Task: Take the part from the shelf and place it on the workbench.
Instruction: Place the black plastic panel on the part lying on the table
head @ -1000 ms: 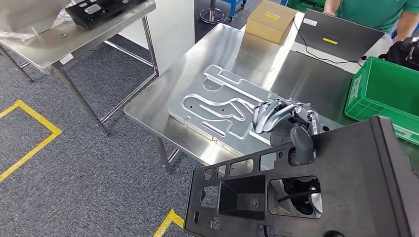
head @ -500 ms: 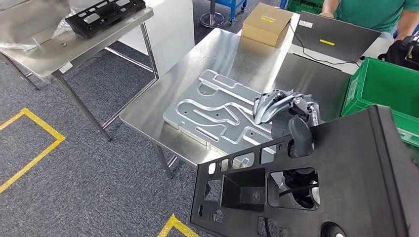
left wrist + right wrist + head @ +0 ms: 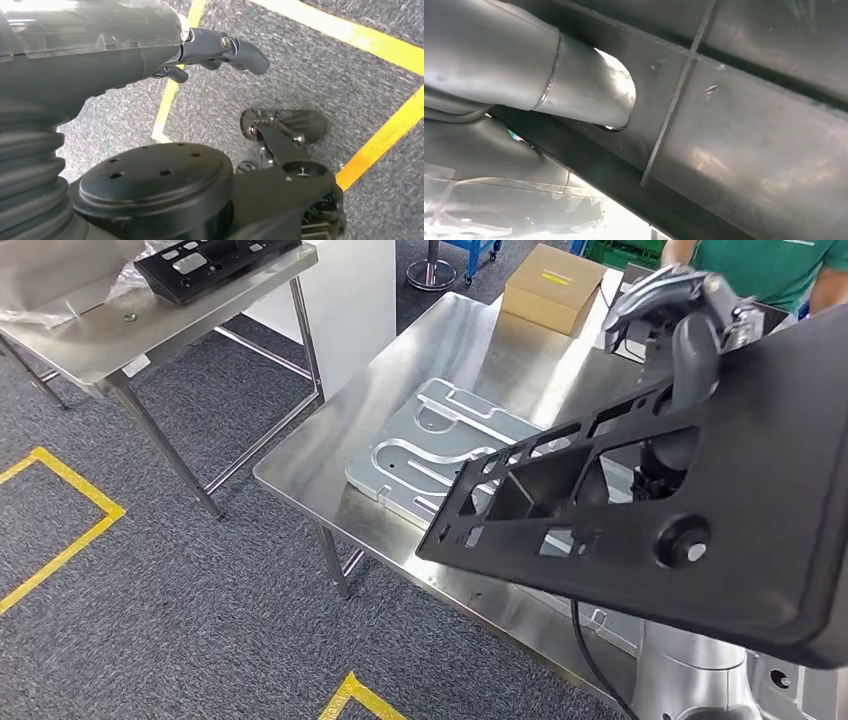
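**Part lifting over the worktop**

Now swinging the black part higher, tilted above the steel worktop and not yet set down. Right hand gripping its upper edge, fingers curled over. Left hand hanging, fingers loosely spread, holding nothing.

A machined aluminium plate with curved grooves lies flat near the tabletop's front edge. A cardboard box with a yellow label sits at the far edge. A person in a green shirt stands beyond it. Yellow tape lines mark the grey carpet floor.
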Available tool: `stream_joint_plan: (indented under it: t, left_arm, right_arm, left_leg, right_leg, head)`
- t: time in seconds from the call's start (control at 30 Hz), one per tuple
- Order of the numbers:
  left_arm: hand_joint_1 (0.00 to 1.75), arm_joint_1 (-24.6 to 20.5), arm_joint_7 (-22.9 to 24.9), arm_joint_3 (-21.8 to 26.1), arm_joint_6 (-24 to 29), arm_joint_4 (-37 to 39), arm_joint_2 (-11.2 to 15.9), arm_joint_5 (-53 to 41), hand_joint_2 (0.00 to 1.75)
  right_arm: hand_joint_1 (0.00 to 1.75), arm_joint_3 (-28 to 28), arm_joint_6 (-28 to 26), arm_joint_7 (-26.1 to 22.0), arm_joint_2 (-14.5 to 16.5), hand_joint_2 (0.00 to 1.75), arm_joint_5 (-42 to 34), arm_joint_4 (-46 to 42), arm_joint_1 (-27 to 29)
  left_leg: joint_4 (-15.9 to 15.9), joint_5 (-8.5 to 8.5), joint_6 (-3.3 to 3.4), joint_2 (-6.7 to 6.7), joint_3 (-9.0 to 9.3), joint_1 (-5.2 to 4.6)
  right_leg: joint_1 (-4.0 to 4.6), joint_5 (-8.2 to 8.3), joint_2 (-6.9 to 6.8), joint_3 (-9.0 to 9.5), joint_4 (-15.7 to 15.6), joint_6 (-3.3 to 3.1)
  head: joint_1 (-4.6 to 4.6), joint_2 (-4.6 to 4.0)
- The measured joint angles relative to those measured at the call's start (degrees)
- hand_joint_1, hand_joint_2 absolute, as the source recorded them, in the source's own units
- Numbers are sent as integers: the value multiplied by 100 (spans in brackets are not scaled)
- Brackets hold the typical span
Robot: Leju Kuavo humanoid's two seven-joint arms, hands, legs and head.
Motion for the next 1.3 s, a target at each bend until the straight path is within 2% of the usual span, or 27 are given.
stream_joint_plan:
  t: [0.03,0.07,0.1,0.13,0.2,0.23,0.27,0.33,0.37,0.43,0.47,0.53,0.57,0.6,0.63,0.7,0.77,0.87,0.93,0.97,1.03,1.07,1.1,1.13,1.2,1.23,1.3]
  left_arm:
    - [0,0,3,0,2,0,-3,3,175]
    - [0,2,5,0,4,0,-8,5,175]
    - [0,2,5,0,6,0,-15,8,175]
    - [0,2,3,0,8,1,-22,10,175]
    - [0,-1,-8,0,1,0,-43,13,175]
    - [0,-4,-14,0,-5,0,-54,14,175]
    - [0,-5,-19,0,-12,-1,-66,15,175]
    - [0,-7,-21,-1,-18,-1,-87,27,175]
    - [0,-5,-21,-2,-17,-2,-96,37,175]
    - [0,-7,-21,-2,-15,-1,-103,60,175]
    - [0,-6,-18,-2,-13,-1,-105,67,175]
    - [0,-1,-9,-2,-7,-1,-108,78,175]
    - [0,3,-4,-2,-4,-1,-109,84,175]
    - [0,4,-2,-2,-2,-2,-110,92,175]
    - [0,4,-1,-2,-1,-2,-111,101,175]
    - [0,-1,1,-2,-1,-1,-111,115,175]
    - [0,-6,1,-3,-1,0,-111,127,175]
    - [0,-8,10,-4,-5,0,-118,143,175]
    - [0,-16,17,-4,-10,0,-124,164,175]
    - [0,-21,20,-4,-12,0,-128,176,175]
    - [0,-30,30,-5,-18,0,-133,186,175]
    - [0,-30,38,-7,-23,-1,-136,188,175]
    - [0,-29,45,-8,-28,-1,-137,188,175]
    - [0,-28,54,-8,-34,-1,-137,188,175]
    - [0,-29,75,-9,-44,0,-136,189,175]
    - [0,-31,85,-11,-49,0,-134,190,175]
    - [0,-31,103,-21,-53,0,-131,191,175]
  right_arm:
    - [175,-15,-122,20,-18,0,185,-18,-63]
    - [175,-22,-266,39,-39,0,402,-32,-120]
    - [175,-25,-416,68,-60,0,639,-48,-185]
    - [175,-24,-573,116,-86,0,907,-68,-266]
    - [175,-17,-869,271,-147,0,1474,-105,-472]
    - [175,-5,-1012,368,-182,0,1792,-116,-590]
    - [175,14,-1139,465,-218,0,2104,-121,-701]
    - [175,67,-1378,637,-289,0,2735,-109,-874]
    - [175,100,-1476,696,-321,0,3024,-95,-931]
    - [175,187,-1690,803,-369,0,3637,-27,-1043]
    - [175,239,-1791,851,-386,0,3933,33,-1099]
    - [175,353,-2000,970,-420,0,4523,216,-1215]
    - [175,413,-2103,1041,-440,0,4815,340,-1280]
    - [175,476,-2201,1120,-465,0,5106,484,-1366]
    - [175,541,-2281,1198,-493,0,5381,654,-1484]
    - [175,656,-2361,1320,-554,0,5754,1012,-1775]
    - [175,756,-2383,1411,-615,0,5979,1357,-2077]
    - [175,960,-2342,1575,-683,0,6345,1923,-2518]
    - [175,1112,-2279,1708,-716,0,6667,2338,-2828]
    - [175,1194,-2262,1771,-725,0,6827,2572,-2990]
    - [175,1352,-2259,1877,-733,0,7090,3064,-3255]
    - [175,1424,-2252,1923,-733,0,7196,3319,-3351]
    - [175,1491,-2233,1966,-734,0,7295,3570,-3436]
    - [175,1549,-2206,2010,-734,0,7393,3809,-3526]
    - [175,1650,-2142,2092,-734,0,7593,4302,-3749]
    - [175,1693,-2108,2134,-733,0,7698,4566,-3874]
    - [175,1790,-2066,2196,-731,0,7894,5166,-4106]
  left_leg:
    - [1,-5,7,1,1,0]
    - [2,-12,10,-1,5,0]
    - [2,-19,12,-4,14,0]
    - [2,-29,9,-10,31,-1]
    - [1,-51,-10,-23,64,-5]
    - [1,-58,-31,-27,66,-11]
    - [-2,-60,-57,-27,60,-15]
    - [-24,-55,-121,-24,54,-19]
    - [-25,-65,-153,-19,59,-18]
    - [190,-210,-201,-8,-20,-23]
    - [469,-359,-214,-2,-146,-21]
    - [1224,-676,-234,1,-523,-20]
    - [1494,-734,-240,2,-676,-20]
    - [1568,-684,-242,3,-741,-20]
    - [1408,-525,-235,3,-693,-20]
    - [668,-125,-193,8,-370,-25]
    - [138,44,-141,12,-132,-44]
    - [20,59,-73,4,-96,-57]
    - [-41,90,-26,5,-71,-35]
    - [-64,101,-9,9,-58,-23]
    - [-72,103,2,11,-53,-17]
    - [-71,100,0,9,-50,-11]
    - [-70,96,-5,5,-46,-1]
    - [-67,88,-16,0,-39,12]
    - [-58,62,-59,-13,-18,39]
    - [-49,50,-91,-22,-16,40]
    - [-51,47,-164,-37,-26,33]
  right_leg:
    - [-3,-123,0,-195,354,12]
    - [-6,-146,0,-330,563,16]
    - [-9,-56,0,-371,572,10]
    - [-11,138,0,-299,351,-5]
    - [1,578,3,28,-424,-59]
    - [19,706,6,162,-753,-85]
    - [38,757,10,234,-948,-105]
    - [64,746,21,252,-1051,-136]
    - [49,756,18,268,-1077,-156]
    - [17,775,9,319,-1142,-217]
    - [7,778,2,341,-1160,-243]
    - [26,766,3,353,-1156,-278]
    - [35,757,4,356,-1147,-288]
    - [42,746,5,357,-1132,-293]
    - [47,729,8,360,-1110,-294]
    - [55,681,14,362,-1053,-277]
    - [70,643,17,343,-998,-238]
    - [67,631,10,317,-990,-161]
    - [53,520,6,253,-844,-97]
    - [37,389,6,146,-615,-63]
    - [-7,78,5,-207,96,-3]
    - [-33,0,4,-372,395,22]
    - [-59,32,3,-461,515,45]
    - [-85,171,2,-444,416,65]
    - [-132,601,-3,-155,-292,101]
    - [-129,744,-4,2,-644,108]
    - [-100,818,5,150,-993,80]
  head:
    - [-1,0]
    - [-1,0]
    - [-1,0]
    - [0,0]
    - [0,0]
    - [1,0]
    - [-2,0]
    - [-3,0]
    - [-6,0]
    - [-10,0]
    - [-14,0]
    - [-17,0]
    - [-17,0]
    - [-17,0]
    - [-17,0]
    - [-17,0]
    - [-13,0]
    - [-13,0]
    - [-5,0]
    - [0,0]
    - [7,0]
    - [7,0]
    - [8,0]
    - [8,0]
    - [9,0]
    - [9,0]
    - [3,0]
